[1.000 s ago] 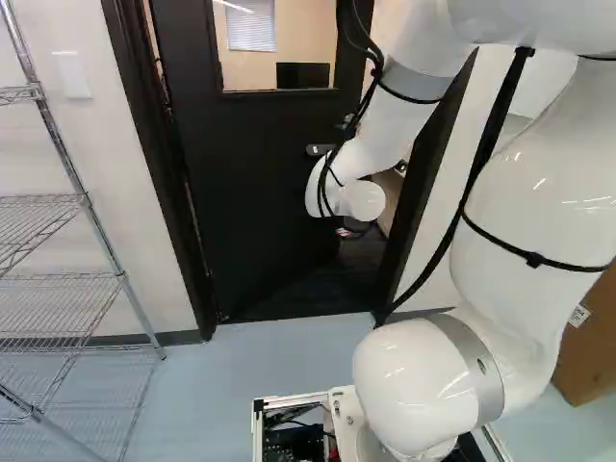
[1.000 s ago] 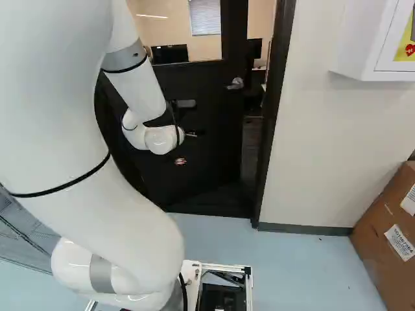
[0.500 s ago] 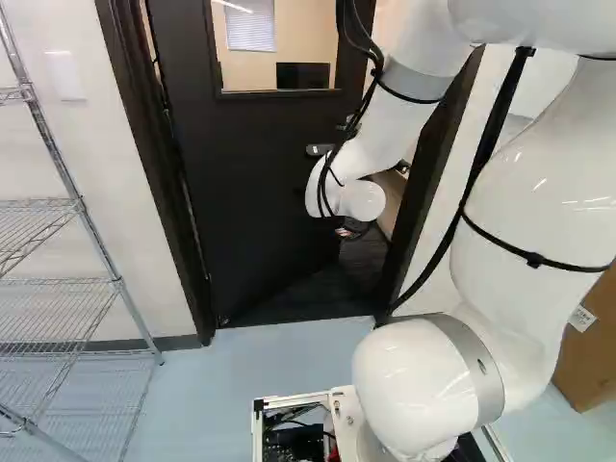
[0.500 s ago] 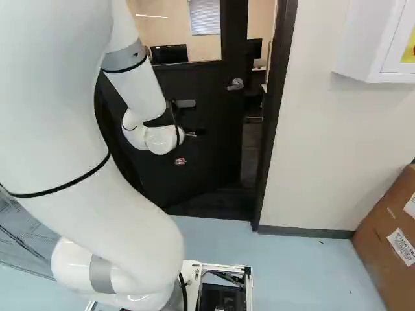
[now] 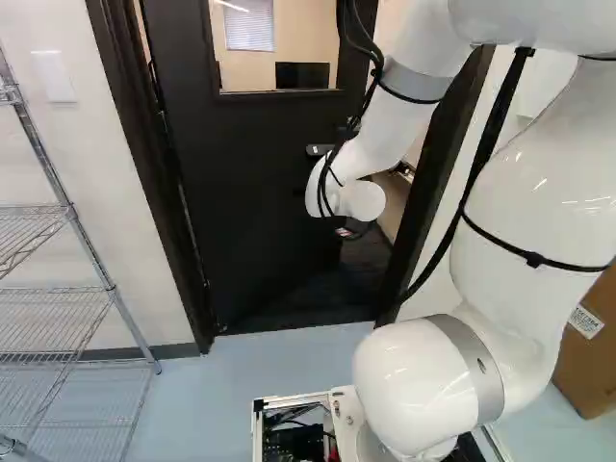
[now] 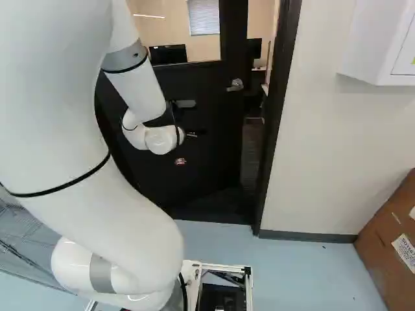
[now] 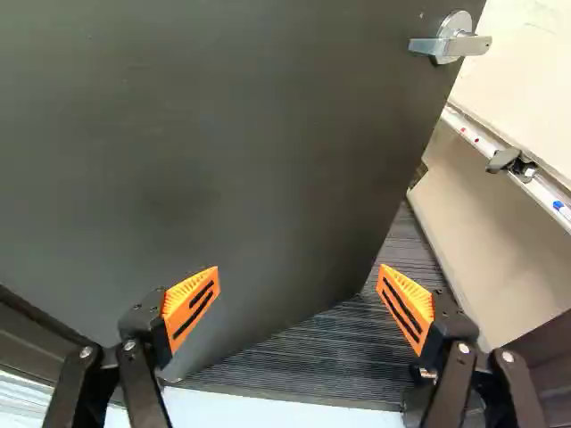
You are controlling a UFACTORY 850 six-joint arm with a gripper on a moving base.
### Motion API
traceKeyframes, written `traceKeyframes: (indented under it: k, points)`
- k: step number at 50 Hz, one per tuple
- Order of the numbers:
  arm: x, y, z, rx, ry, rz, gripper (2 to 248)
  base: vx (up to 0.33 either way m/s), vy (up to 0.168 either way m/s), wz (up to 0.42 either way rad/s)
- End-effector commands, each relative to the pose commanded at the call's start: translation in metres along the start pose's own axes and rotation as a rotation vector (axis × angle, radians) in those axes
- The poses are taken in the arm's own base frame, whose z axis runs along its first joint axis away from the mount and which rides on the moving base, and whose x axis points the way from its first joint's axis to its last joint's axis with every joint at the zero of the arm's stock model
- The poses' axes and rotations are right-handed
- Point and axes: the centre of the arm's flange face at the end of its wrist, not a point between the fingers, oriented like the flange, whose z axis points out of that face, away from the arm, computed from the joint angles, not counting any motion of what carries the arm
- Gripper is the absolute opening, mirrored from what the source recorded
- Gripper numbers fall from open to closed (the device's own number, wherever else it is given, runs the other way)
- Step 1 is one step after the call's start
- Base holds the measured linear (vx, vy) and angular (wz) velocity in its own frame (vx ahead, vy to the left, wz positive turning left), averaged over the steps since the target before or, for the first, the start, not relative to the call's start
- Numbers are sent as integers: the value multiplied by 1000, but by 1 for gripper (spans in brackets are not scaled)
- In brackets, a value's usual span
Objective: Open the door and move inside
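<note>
blue floor [image 5: 236,385]; base [image 5: 279,402] has moved forward; door [image 5: 250,192] slightly wider; pincer [image 6: 192,135] spread wide, empty

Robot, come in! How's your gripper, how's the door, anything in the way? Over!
Gripper open, empty. Door ajar, swung inward. Door itself in the way, partly across its frame.

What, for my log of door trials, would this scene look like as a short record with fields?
door: dark, with a window; partly open, swung away from the base
door handle: silver lever near the door's free edge, not gripped
gripper: open, fingers wide apart, nothing held
contact with door: cannot tell
gap: between free edge and door frame, showing dark ridged floor
base: short of the doorway
left of doorway: wire shelf
right of doorway: cardboard box
</note>
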Motion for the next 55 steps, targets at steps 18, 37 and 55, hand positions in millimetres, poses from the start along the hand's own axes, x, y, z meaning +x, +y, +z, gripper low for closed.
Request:
traceKeyframes:
  k: [18,37,55]
  points:
    - [0,0,0,0,0,0,247,60,25,-9]
    - [0,0,0,0,0,0,247,63,26,-9]
    - [0,0,0,0,0,0,247,75,31,-11]
